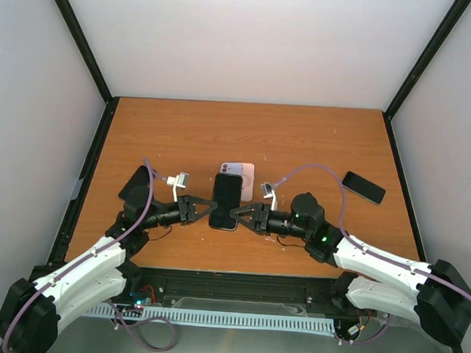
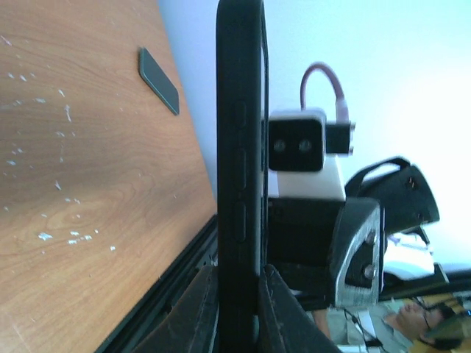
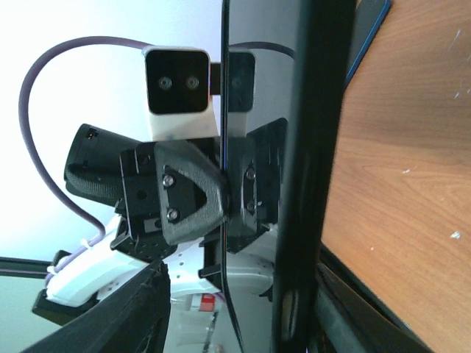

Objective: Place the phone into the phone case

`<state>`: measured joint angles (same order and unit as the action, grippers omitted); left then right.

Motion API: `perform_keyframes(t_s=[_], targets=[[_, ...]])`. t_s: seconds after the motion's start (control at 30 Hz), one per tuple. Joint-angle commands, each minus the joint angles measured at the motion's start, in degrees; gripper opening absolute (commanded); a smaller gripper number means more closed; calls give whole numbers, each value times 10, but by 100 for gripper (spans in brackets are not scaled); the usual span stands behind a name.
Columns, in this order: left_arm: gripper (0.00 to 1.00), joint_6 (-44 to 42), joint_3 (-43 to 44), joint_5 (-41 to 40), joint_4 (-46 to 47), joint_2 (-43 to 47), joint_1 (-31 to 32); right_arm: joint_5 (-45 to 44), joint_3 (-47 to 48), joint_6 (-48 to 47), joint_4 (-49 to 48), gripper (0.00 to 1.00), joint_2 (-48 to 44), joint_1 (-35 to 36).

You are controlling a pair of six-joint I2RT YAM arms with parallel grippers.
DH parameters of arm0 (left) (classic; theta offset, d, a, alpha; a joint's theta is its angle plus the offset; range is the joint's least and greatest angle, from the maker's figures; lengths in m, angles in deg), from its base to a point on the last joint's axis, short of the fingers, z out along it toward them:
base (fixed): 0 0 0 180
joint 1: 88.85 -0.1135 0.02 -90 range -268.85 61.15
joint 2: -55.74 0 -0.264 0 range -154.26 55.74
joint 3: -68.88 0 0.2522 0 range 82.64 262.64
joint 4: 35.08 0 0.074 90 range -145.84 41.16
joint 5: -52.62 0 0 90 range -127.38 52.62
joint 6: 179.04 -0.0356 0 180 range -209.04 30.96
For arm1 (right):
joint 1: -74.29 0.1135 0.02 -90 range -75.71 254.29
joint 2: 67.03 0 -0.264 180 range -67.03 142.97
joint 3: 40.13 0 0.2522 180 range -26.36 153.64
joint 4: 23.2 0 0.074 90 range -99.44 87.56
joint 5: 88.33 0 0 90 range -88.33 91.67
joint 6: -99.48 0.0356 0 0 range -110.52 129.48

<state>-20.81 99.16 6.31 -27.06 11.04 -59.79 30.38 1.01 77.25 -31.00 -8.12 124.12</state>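
A black phone case (image 1: 226, 201) with the dark-screened phone (image 3: 265, 110) seated in it hangs screen-up well above the table, between both arms. My left gripper (image 1: 205, 210) is shut on the case's left long edge. In the left wrist view its fingers (image 2: 199, 309) pinch the case's buttoned side (image 2: 237, 147). My right gripper (image 1: 240, 215) stands at the opposite long edge with its jaws open. In the right wrist view they straddle the case's edge (image 3: 313, 147) widely, and the left finger (image 3: 140, 316) is well clear of it. The glossy screen mirrors the other wrist camera.
A pale lilac phone-shaped thing (image 1: 239, 177) with a round ring on it lies flat just behind the held case. A dark slab (image 1: 363, 187) lies on the wood at the right; it also shows in the left wrist view as a dark slab (image 2: 158, 79). Black frame posts stand at the table's back corners.
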Motion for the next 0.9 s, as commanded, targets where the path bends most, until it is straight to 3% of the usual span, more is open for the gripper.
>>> perform_keyframes(t_s=[0.0,0.07,0.33,0.53,0.63,0.7,0.87], targets=[[0,12,31,-45,51,6,0,24,-40,35,-78,50,-2,11],[0,21,26,-51,74,4,0,28,-48,46,-103,47,3,17],[0,18,18,-70,78,-11,0,17,-61,60,-139,19,1,22],[0,-11,22,-78,27,-9,0,6,-66,64,-147,3,-2,22],[0,-28,29,-76,4,-9,0,-2,-70,68,-148,3,-3,22],[0,-21,25,-71,7,-5,0,-5,-70,68,-142,8,-2,21],[0,9,12,-47,37,5,1,-29,-79,66,-130,39,-18,22]])
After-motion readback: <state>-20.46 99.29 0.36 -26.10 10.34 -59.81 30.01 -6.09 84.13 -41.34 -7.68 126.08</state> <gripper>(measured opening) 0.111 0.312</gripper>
